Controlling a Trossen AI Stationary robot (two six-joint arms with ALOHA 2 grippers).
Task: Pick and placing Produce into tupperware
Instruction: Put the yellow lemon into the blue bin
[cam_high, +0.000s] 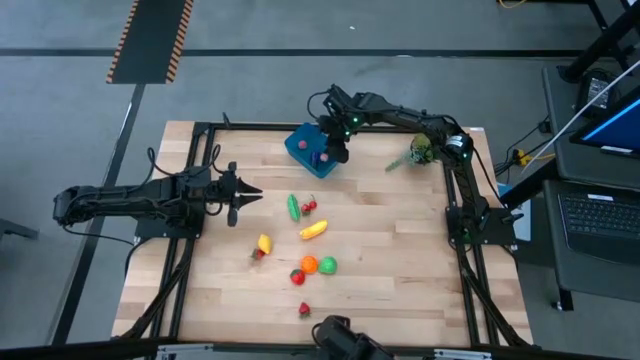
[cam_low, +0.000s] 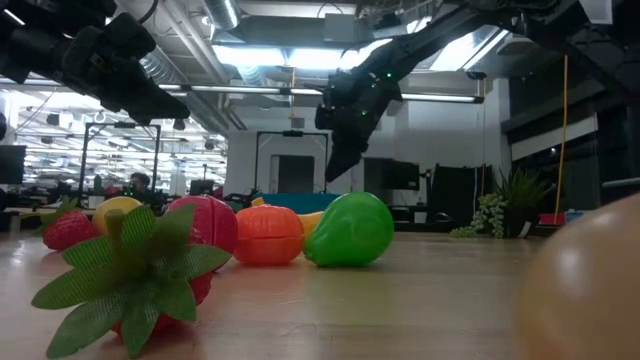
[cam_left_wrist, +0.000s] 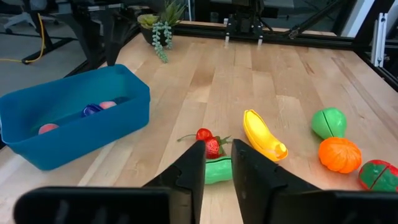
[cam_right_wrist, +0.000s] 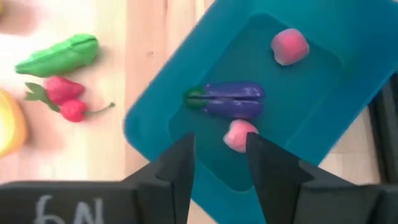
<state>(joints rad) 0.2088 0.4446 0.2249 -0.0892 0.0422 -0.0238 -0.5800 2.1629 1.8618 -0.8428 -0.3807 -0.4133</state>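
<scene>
The right gripper (cam_high: 333, 153) hangs over the blue tupperware (cam_high: 300, 143) at the far middle of the desk (cam_high: 400, 250), its fingers slightly parted and holding nothing. Directly below it inside the tupperware lie a purple eggplant (cam_right_wrist: 231, 99) and two pink pieces (cam_right_wrist: 288, 45), one just beside the gripper's fingers (cam_right_wrist: 178, 163).

The left gripper (cam_high: 243, 197) waits at the left side of the desk, fingers nearly closed and empty, pointing toward a green pea pod (cam_high: 293, 207) and a red cherry and strawberry just beyond its tips.

Nearer lie a yellow banana (cam_high: 314, 229), an orange (cam_high: 309, 264), a green pear (cam_high: 327, 264), a yellow lemon (cam_high: 264, 243) and strawberries (cam_high: 304, 311).
</scene>
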